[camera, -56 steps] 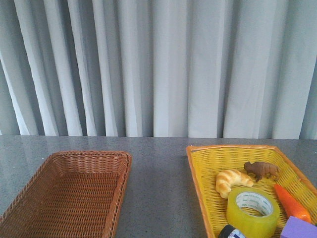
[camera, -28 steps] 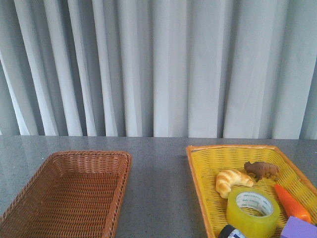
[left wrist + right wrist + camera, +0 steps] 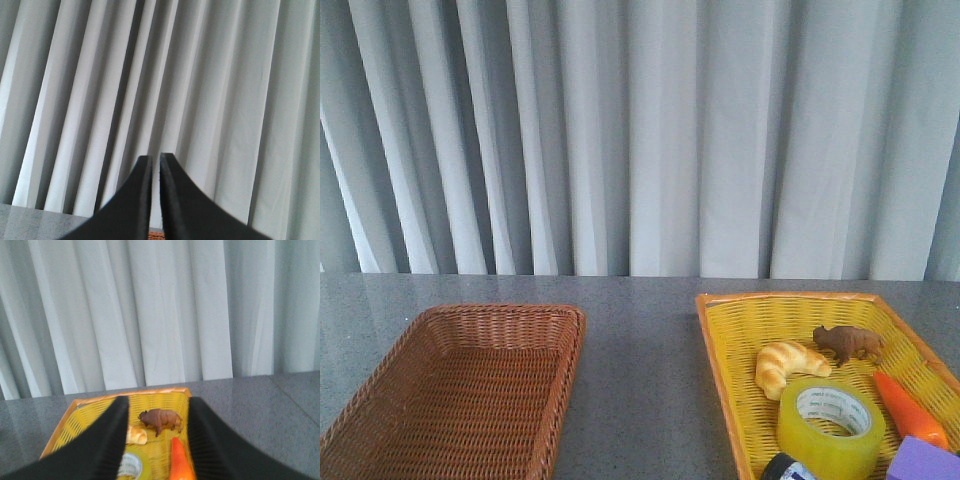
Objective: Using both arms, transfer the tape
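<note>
The tape [image 3: 831, 425], a wide yellow-green roll with a white printed core, lies flat in the yellow basket [image 3: 730, 340] at the front right. It also shows in the right wrist view [image 3: 131, 466], partly hidden by a finger. My right gripper [image 3: 156, 402] is open and empty, held above the basket, with its black fingers [image 3: 107, 440] spread. My left gripper [image 3: 155, 159] is shut and empty, pointing at the curtain. Neither arm shows in the front view.
The yellow basket also holds a toy croissant [image 3: 787, 366], a brown bison figure [image 3: 848, 344], an orange carrot [image 3: 910, 410], a purple block [image 3: 923, 462] and a small dark round object [image 3: 788, 468]. A brown wicker basket [image 3: 470, 390] stands at the left. Grey curtains hang behind the table.
</note>
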Controlling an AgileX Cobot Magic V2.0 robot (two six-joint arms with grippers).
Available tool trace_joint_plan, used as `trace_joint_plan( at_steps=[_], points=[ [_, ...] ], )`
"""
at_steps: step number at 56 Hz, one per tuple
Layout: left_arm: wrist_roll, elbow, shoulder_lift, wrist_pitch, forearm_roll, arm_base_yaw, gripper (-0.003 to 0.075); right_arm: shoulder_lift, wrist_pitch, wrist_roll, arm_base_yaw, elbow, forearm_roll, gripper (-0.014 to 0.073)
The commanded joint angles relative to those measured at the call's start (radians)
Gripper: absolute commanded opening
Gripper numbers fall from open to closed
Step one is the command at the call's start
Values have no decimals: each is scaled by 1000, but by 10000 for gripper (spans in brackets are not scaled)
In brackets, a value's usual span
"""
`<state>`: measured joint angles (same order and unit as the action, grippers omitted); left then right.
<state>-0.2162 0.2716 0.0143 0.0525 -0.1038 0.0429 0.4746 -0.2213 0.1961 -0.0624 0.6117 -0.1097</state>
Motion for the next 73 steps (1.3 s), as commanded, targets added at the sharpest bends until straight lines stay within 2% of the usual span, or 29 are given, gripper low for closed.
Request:
trace_joint_plan(
  at_steps=[1, 6, 14, 18, 25, 41, 48, 55, 73],
  points=[
    [-9, 53, 50, 45, 0, 0, 91, 68, 139, -31, -6, 72, -13, 463],
    [-9, 59, 70, 44, -5, 0, 148, 92, 236, -23, -6, 71, -9, 523],
    [-9, 59, 79, 33, -43, 0, 260, 132, 269, -25, -6, 80, -11, 528],
    [-9, 59, 79, 32, -63, 0, 321, 173, 221, -25, -6, 114, -14, 527],
    [-9, 59, 79, 26, -59, 0, 376, 276, 71, -52, -6, 247, -18, 526],
    [-9, 61, 124, -3, -59, 0, 384, 639, -333, -163, -5, 645, -5, 526],
    [-8, 81, 175, -8, -59, 0, 382, 789, -469, -249, 0, 791, 76, 526],
    [-6, 106, 227, -10, -59, 0, 382, 930, -515, -321, 0, 870, 169, 526],
    [-6, 117, 270, -20, -59, 0, 382, 1184, -522, -323, -1, 895, 213, 526]
  ],
)
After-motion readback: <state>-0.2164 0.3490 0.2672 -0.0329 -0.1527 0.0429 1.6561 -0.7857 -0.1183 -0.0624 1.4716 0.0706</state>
